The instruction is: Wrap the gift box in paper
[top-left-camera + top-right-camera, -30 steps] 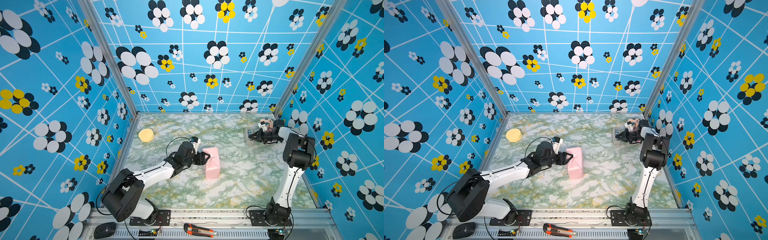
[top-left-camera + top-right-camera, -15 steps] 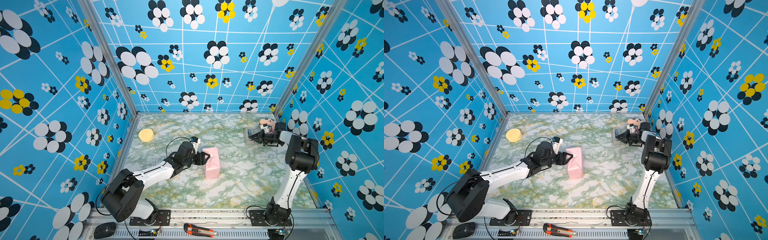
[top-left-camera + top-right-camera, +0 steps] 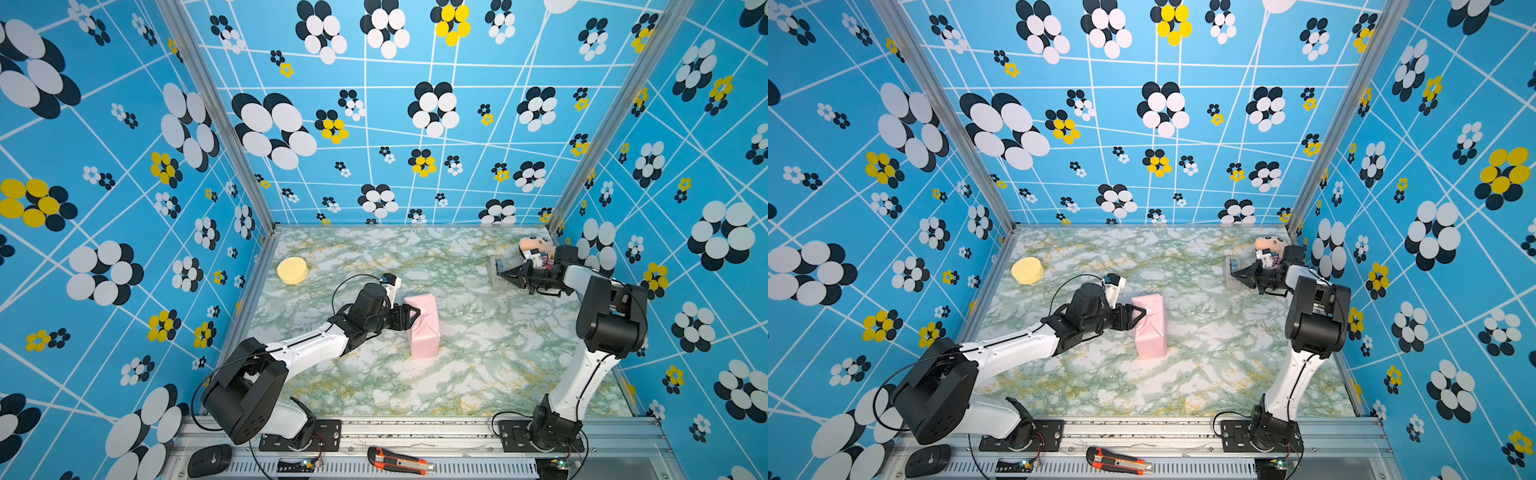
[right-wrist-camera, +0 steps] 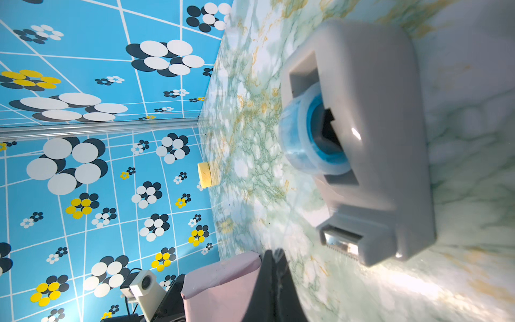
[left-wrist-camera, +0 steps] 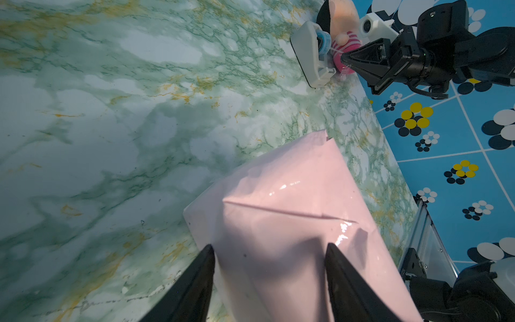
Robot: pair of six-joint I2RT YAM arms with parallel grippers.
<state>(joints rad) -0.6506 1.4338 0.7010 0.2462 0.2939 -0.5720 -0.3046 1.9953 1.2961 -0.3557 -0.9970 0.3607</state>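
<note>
Item under inspection: the gift box stands near the middle of the desk point(image 3: 478, 365). It is fully covered, so none of its own surface shows. The paper point(image 3: 424, 328) is pale pink side out, with diagonal end folds visible in both top views.

Left tool point(image 3: 412, 319): its jaws are parted and not clamped round anything. In the left wrist view the tips are set against the folded end face of the parcel, which is wider than the gap between them. It appears to be pinning the end flap flat.

Right tool point(image 3: 500, 274): its jaws are closed, well apart from the parcel, at the cutter end of the tape dispenser point(image 4: 376, 139) near the far right corner. A thin clear tape strip point(image 5: 337, 51) appears to run from the roll to its tip.

Assessment: the folding looks complete and the step in hand is fetching tape to seal the end.

Next move requires: tearing the strip cleanly against the cutter. The strip then has to reach the held flap without twisting or sticking to itself. The left tool needs to keep pressure on until the tape lands across the seam.
</note>
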